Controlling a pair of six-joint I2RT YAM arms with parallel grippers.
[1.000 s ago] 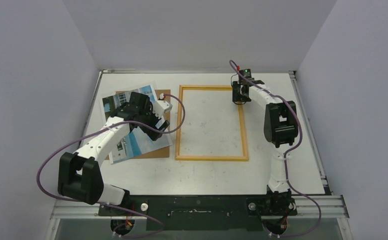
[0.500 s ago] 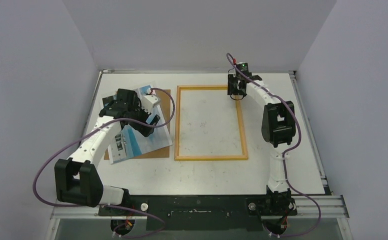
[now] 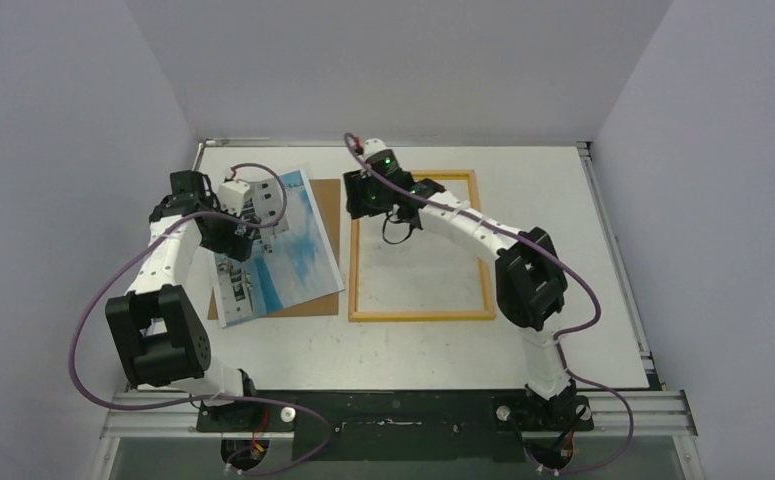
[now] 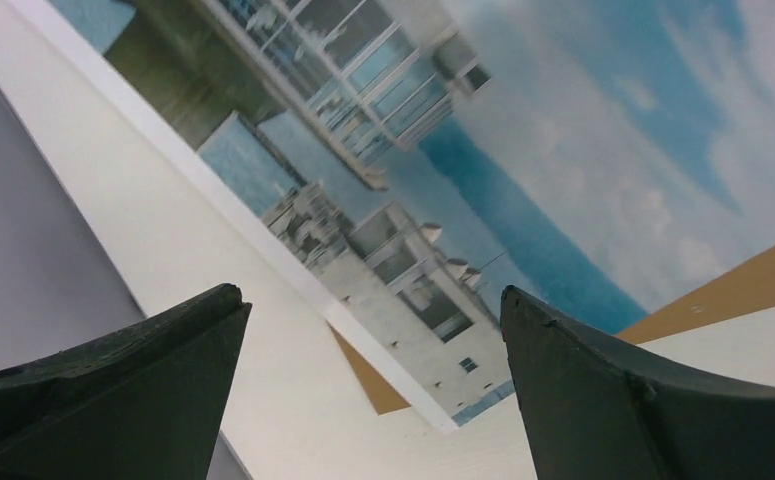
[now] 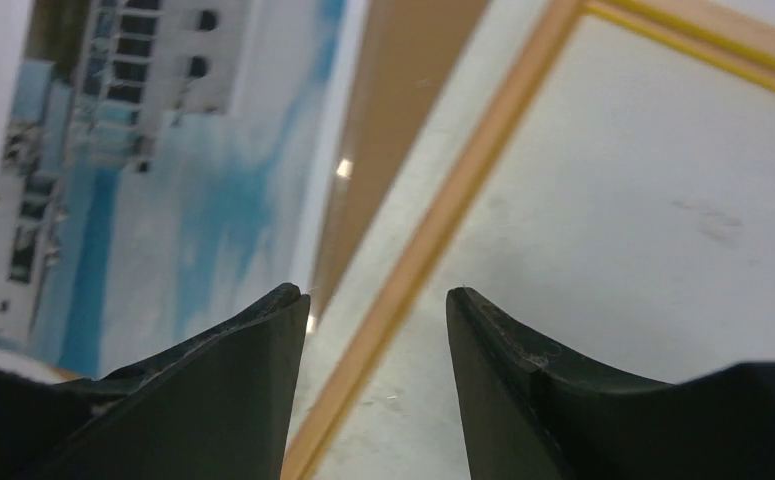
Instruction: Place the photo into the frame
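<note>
The photo [image 3: 283,245], a print of a white building and blue sky, lies picture side up on a brown backing panel [image 3: 329,200] at the left. The yellow frame [image 3: 423,315] lies flat to its right with bare table inside it. My left gripper [image 3: 231,238] hovers over the photo's left part, wide open and holding nothing. In the left wrist view the photo [image 4: 523,150] fills the space beyond my left gripper [image 4: 371,293]. My right gripper [image 3: 360,203] reaches across to the frame's far left corner. It [image 5: 375,292] is open above the frame's left rail [image 5: 443,220].
Grey walls close in the table [image 3: 563,200] at the back and on both sides. The backing panel [image 5: 403,100] shows between the photo [image 5: 163,200] and the frame. The arm bases and a black rail [image 3: 393,415] line the near edge.
My right arm has swung left from the frame's far right corner to its far left corner, and its jaws have widened. My left gripper has moved from the photo's middle to its left part.
</note>
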